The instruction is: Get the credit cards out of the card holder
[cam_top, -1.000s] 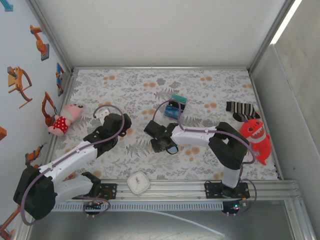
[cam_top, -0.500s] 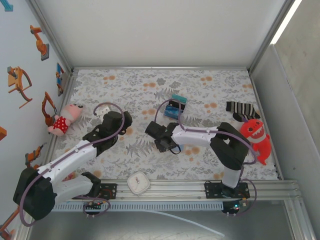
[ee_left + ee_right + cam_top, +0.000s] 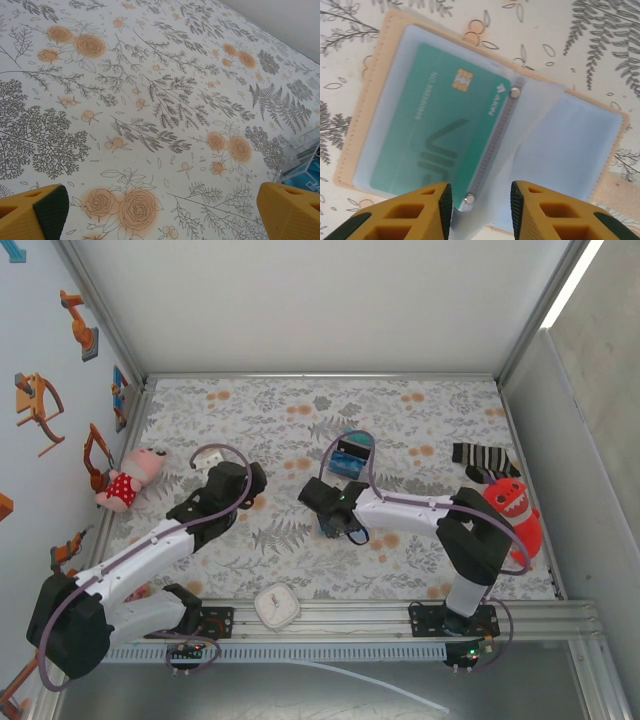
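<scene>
Right wrist view: card holder (image 3: 570, 145) lies spread just beneath the right gripper (image 3: 481, 195), whose jaws stand apart.

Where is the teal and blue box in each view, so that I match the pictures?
Top external: the teal and blue box, near the picture's centre.
Left wrist: the box at the right edge.
Right wrist: this camera looks down at the open card holder instead.
Shared landmark: the floral mat.

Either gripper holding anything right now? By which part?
Nothing held: left gripper open above the floral mat; right gripper jaws apart, straddling the clear sleeve at the spine of the card holder, not clamped.
</scene>
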Available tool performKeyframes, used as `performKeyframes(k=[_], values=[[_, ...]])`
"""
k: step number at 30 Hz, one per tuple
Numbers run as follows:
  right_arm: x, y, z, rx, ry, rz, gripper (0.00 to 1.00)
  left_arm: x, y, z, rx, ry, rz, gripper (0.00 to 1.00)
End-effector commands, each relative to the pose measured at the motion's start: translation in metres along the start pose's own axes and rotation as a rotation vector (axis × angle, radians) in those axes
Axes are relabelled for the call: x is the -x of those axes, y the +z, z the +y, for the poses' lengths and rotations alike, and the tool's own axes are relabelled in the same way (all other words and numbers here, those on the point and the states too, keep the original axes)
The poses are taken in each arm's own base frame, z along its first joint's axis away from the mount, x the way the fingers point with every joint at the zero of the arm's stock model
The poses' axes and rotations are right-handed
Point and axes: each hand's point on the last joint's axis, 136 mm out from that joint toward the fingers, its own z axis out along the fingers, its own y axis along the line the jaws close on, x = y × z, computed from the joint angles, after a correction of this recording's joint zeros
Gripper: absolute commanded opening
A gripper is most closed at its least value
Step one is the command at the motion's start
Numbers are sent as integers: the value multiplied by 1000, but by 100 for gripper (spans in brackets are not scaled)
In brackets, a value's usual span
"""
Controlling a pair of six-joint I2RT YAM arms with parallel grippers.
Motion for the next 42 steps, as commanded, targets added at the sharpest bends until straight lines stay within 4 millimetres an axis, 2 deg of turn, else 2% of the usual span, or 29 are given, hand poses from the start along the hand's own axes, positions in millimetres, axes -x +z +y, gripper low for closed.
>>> performKeyframes(k=[1,9,14,24,31,42], values=[[-5,-3,-21,-55,49,-3,36,8,-4,-12,-11,59,-16,97],[-9,-3,-39,-68,109,-7,36,6,-7,-38,-22,218,-26,97],[-11,3,-41,-39,137,-6,36,-1,-3,-52,-49,246,-9,97],[-19,19,-51,-10,191,22,33,-15,4,-65,-84,276,35,97],[-19,21,-60,-10,186,24,30,-19,6,-70,-97,278,47,97],[-16,6,-70,-32,180,2,30,-24,5,-80,-112,331,52,97]])
